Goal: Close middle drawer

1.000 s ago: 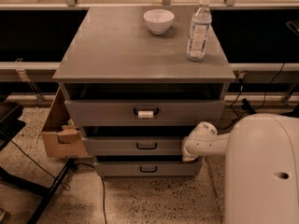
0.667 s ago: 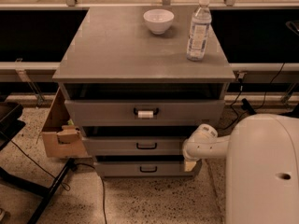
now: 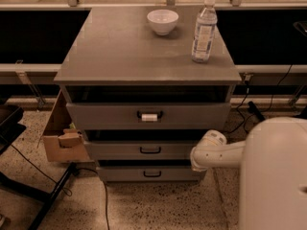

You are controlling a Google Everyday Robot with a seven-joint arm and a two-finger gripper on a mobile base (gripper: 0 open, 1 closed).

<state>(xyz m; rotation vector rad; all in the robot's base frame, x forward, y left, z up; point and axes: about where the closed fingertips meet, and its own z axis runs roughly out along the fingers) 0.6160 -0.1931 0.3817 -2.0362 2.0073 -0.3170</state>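
Observation:
The middle drawer (image 3: 144, 150) is a grey front with a plain black loop handle (image 3: 150, 150). It stands a little way out of the grey cabinet (image 3: 144, 56), with a dark gap above it. My gripper (image 3: 198, 157) is at the end of the white arm (image 3: 225, 152), at the right end of the middle drawer's front, low beside the cabinet's right corner. Above is the top drawer (image 3: 148, 115), with a white tag on its handle, pulled out further. Below is the bottom drawer (image 3: 152, 173).
A white bowl (image 3: 162, 21) and a clear water bottle (image 3: 203, 30) stand on the cabinet top. An open cardboard box (image 3: 62, 133) sits left of the cabinet. Black cables and a dark stand leg (image 3: 53, 195) lie on the speckled floor. My white body (image 3: 273, 176) fills the lower right.
My arm's end has moved slightly along the right end of the middle drawer front. The drawers look unchanged.

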